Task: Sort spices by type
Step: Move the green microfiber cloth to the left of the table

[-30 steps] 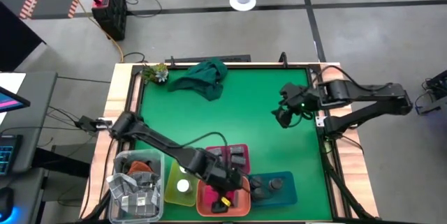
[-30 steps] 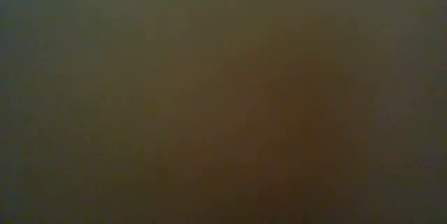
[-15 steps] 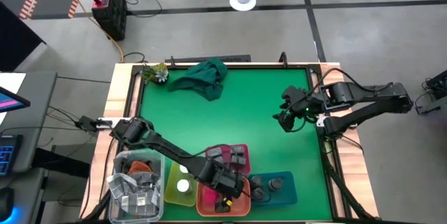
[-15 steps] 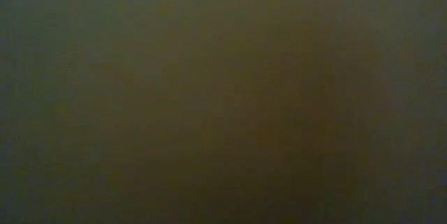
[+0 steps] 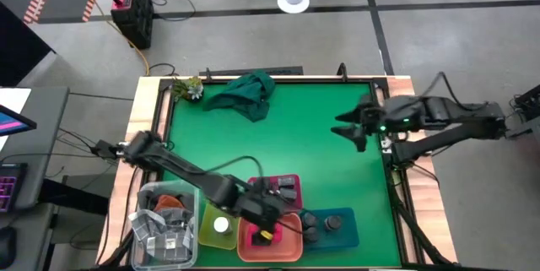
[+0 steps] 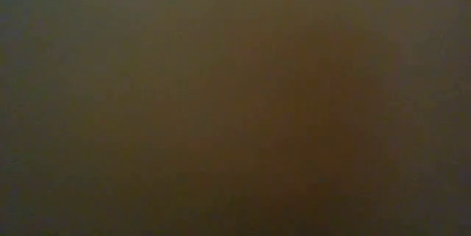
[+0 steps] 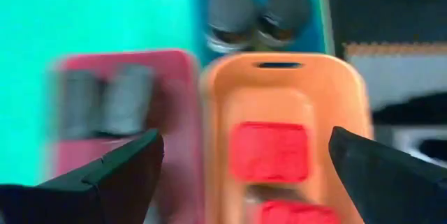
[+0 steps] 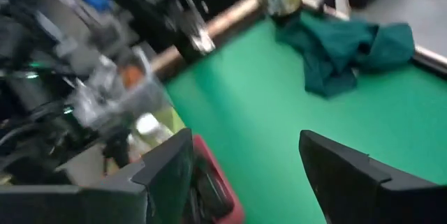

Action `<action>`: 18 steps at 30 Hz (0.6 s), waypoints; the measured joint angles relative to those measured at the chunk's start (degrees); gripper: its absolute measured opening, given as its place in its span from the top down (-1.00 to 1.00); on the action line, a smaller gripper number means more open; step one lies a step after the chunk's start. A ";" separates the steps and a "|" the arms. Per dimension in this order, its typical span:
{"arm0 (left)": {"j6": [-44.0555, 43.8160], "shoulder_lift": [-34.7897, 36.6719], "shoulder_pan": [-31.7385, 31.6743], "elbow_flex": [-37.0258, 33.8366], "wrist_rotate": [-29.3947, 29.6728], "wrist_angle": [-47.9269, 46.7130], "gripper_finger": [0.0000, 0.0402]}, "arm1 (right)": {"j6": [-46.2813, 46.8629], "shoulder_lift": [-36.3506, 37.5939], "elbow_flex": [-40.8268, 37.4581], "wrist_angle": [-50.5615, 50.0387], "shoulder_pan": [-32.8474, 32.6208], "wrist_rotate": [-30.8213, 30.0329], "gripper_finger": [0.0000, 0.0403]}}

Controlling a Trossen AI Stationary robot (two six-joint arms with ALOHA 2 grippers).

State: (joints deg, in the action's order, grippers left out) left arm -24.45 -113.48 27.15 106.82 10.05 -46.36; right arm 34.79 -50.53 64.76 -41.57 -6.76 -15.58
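While the left arm reaches across the near edge of the table, the left gripper [image 5: 263,217] hangs over the orange tray [image 5: 291,250] at about 6 o'clock on the green mat [image 5: 304,140], fingers spread wide and holding nothing. Left to right along that near edge: a clear container [image 5: 156,229] of grey packets, a yellow tray [image 5: 207,220] with a white-lidded jar [image 5: 221,225], then the orange tray with bright pink blocks [image 7: 269,151] in it, one directly between the parted fingers in the left wrist view. Just behind the orange tray sits the pink tray [image 5: 289,183] with dark grey square boxes [image 7: 105,102]. To its right the blue tray [image 5: 346,229] holds dark round jars [image 7: 230,11].

A dark green cloth [image 5: 249,92] lies at 11 o'clock near the far edge.

The right gripper [image 5: 350,129] hovers at about 2 o'clock above bare mat, fingers apart and empty. The low view shows nothing legible.
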 joint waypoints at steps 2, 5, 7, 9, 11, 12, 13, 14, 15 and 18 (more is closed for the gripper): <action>-0.57 4.02 0.53 -3.68 6.02 0.51 -0.93 | -0.39 4.22 -4.29 5.12 0.12 -1.06 -0.42; -3.56 11.21 0.55 -12.78 11.53 4.13 -0.92 | 0.20 10.91 -12.72 12.85 0.10 -2.93 -0.42; -6.30 16.75 -0.34 -19.95 12.83 8.92 -0.90 | 1.19 14.41 -18.05 17.37 0.10 -3.10 -0.42; -9.22 22.22 -1.63 -27.14 13.62 13.14 -0.87 | 1.53 16.68 -21.92 21.53 0.10 -3.08 -0.42; -11.51 27.29 -3.18 -33.74 14.29 17.63 -0.85 | 1.62 18.02 -24.43 23.85 0.10 -3.08 -0.42; -12.45 29.70 -4.15 -36.56 14.80 19.41 -0.84 | 1.40 18.43 -25.31 25.07 0.10 -3.08 -0.42; -13.07 31.98 -5.10 -39.17 15.67 20.98 -0.82 | 1.13 18.70 -25.86 25.58 0.17 -3.05 -0.42; -13.60 34.28 -6.18 -41.54 16.43 22.43 -0.81 | 0.66 18.92 -26.10 25.27 0.36 -3.08 -0.42; -13.85 36.29 -7.39 -43.74 17.41 23.86 -0.80 | -0.15 19.13 -26.32 25.40 0.74 -3.04 -0.42; -13.96 41.18 -11.39 -49.54 19.15 26.72 -0.77 | -2.27 20.53 -26.77 25.71 2.29 -2.87 -0.42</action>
State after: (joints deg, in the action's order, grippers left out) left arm -38.41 -72.30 15.75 57.28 29.20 -19.64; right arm 32.51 -30.00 37.98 -15.86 -4.47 -18.45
